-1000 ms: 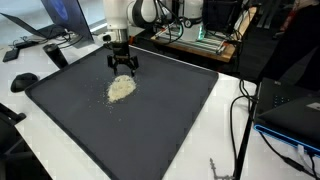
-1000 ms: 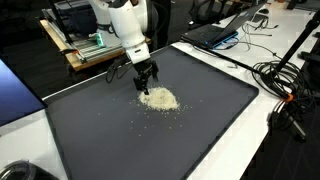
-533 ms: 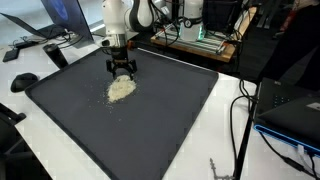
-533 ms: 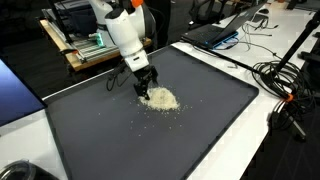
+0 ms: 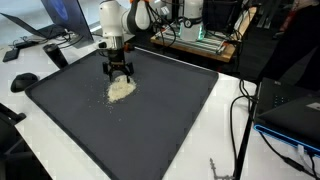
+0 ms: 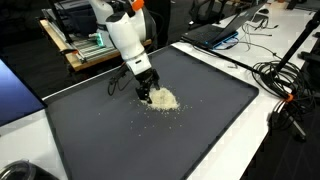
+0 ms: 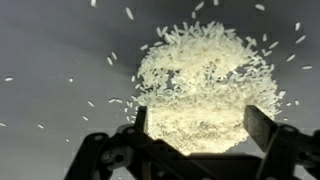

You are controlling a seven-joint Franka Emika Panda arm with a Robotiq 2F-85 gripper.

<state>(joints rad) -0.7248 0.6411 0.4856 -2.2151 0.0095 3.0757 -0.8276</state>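
Worktop first: dark grey flat mat with a raised edge (image 5: pixel 160 125), laid across most of a white table (image 5: pixel 228 130) in a cluttered lab. Judged a sensible backing, setting off pale contents and likely keeping loose bits from rolling off.

1. Small off-white mound of loose rice grains (image 7: pixel 205 90). Sat on the mat toward the side nearest the robot, well clear of every edge, as in both exterior views (image 5: pixel 121 90) (image 6: pixel 163 100). Heaped roughly round, ringed by thin stray grains (image 7: pixel 60 100) lying singly on the bare mat.

2. Black two-fingered Robotiq gripper (image 7: pixel 200 125). Hung low at the mound's rim, pointing down, tips at or just above the mat; contact not clear. Jaws spread wide, one finger (image 7: pixel 140 120) to either side of the mound's near edge, nothing between them but rice, nothing held. Looked so placed as to straddle the heap rather than press into its middle.

3. White jointed Franka arm (image 6: pixel 125 30). Leaned in over the mat's far edge, carrying the gripper (image 6: pixel 147 96).

4. Surroundings, off the mat: open dark laptop (image 6: pixel 215 32), black tangled cables (image 6: pixel 285 80), wooden shelf of electronics (image 6: pixel 75 45). Kept well apart from the rice.
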